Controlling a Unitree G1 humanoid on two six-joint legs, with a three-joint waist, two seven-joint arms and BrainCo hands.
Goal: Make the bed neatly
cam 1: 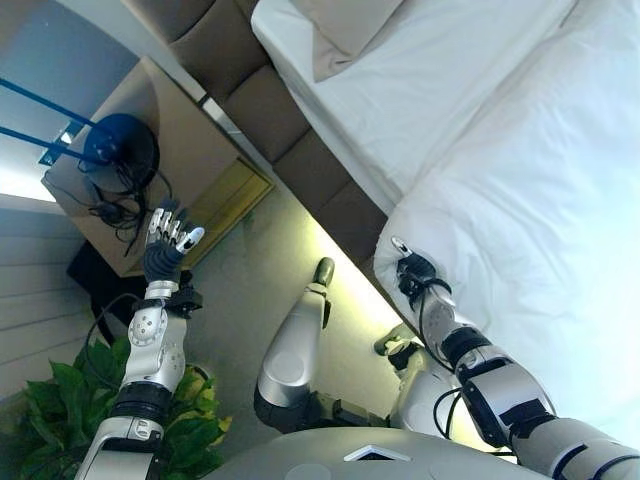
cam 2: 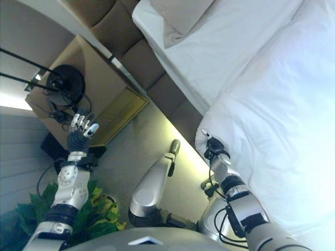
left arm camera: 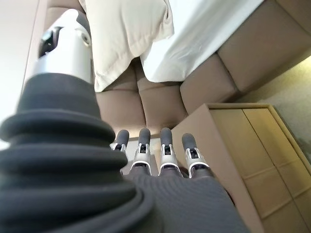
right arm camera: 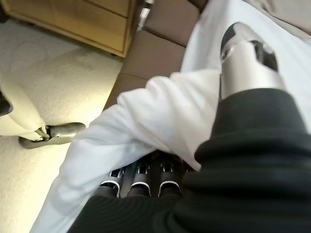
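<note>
A white duvet point(cam 1: 530, 220) lies bunched over the near part of the bed, its edge hanging over the side. Beyond it are the bare white sheet point(cam 1: 430, 90) and a beige pillow point(cam 1: 345, 30) at the head. My right hand point(cam 1: 415, 270) is at the duvet's hanging edge. In the right wrist view its fingers point(right arm camera: 141, 182) reach under a fold of the duvet point(right arm camera: 160, 111) with the thumb over it. My left hand point(cam 1: 165, 245) is raised in the air beside the bed, off the bedding. Its fingers point(left arm camera: 165, 145) are straight and hold nothing.
The bed's brown padded base point(cam 1: 300, 150) runs along the lit carpet strip. A wooden nightstand point(cam 1: 170, 140) with a round dark lamp base point(cam 1: 120, 140) and cables stands behind my left hand. A green plant point(cam 1: 60, 400) is at the lower left.
</note>
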